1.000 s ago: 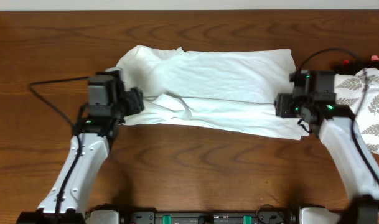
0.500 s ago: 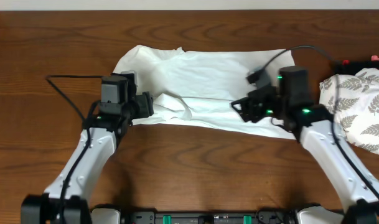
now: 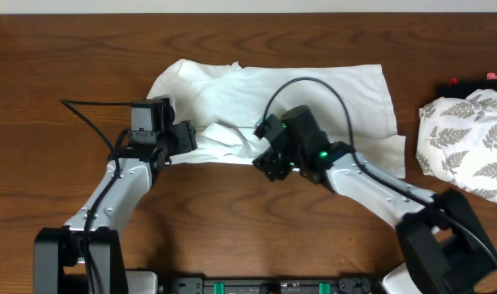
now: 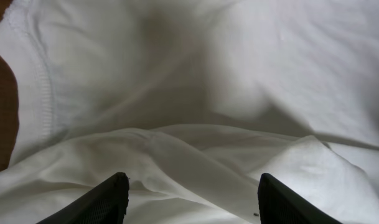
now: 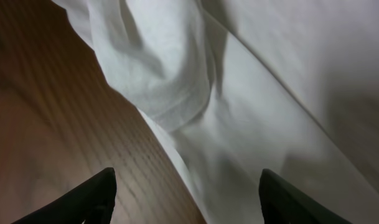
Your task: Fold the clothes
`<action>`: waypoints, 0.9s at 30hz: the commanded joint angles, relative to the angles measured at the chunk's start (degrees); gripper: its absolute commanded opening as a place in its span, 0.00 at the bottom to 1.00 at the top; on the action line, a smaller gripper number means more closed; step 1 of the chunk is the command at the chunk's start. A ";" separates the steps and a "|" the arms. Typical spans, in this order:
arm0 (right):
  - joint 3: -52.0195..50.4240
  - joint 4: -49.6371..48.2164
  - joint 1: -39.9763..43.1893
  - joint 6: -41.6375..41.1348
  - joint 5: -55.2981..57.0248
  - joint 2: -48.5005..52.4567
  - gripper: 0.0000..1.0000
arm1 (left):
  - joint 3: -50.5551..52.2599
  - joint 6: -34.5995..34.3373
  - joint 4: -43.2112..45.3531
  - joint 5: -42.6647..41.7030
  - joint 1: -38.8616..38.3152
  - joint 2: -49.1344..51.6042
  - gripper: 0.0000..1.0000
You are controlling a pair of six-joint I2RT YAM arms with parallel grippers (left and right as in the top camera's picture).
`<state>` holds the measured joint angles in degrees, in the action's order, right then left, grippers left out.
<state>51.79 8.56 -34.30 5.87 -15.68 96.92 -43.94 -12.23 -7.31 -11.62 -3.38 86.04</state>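
Observation:
The white T-shirt lies spread sideways across the middle of the table, its near edge bunched into folds. No chest graphic shows. My left gripper is open over the crumpled near-left edge; its wrist view shows white folds between the fingertips. My right gripper is open at the shirt's near edge, left of centre; its wrist view shows the shirt's hem meeting bare wood between the fingertips.
A white cloth with a grey fern print lies bunched at the right edge. A dark object with a red part sits behind it. The wooden table is bare in front of the shirt.
My right gripper has swept left along the shirt's near edge, from the right end to left of centre. The shirt's right end now lies flat and uncovered. My left gripper moved slightly right.

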 commanded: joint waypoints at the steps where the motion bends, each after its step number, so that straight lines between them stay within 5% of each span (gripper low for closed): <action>1: 0.26 -2.38 -2.32 -0.02 4.90 2.03 0.70 | -0.33 -0.70 0.07 0.11 0.20 -0.28 0.67; 27: 0.26 -7.91 -8.15 -0.79 11.17 3.52 0.62 | -0.33 -0.72 0.07 0.72 0.22 -0.28 0.67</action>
<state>51.79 1.19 -41.47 5.85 -5.10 99.39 -43.94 -12.23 -7.27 -11.60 -3.38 86.04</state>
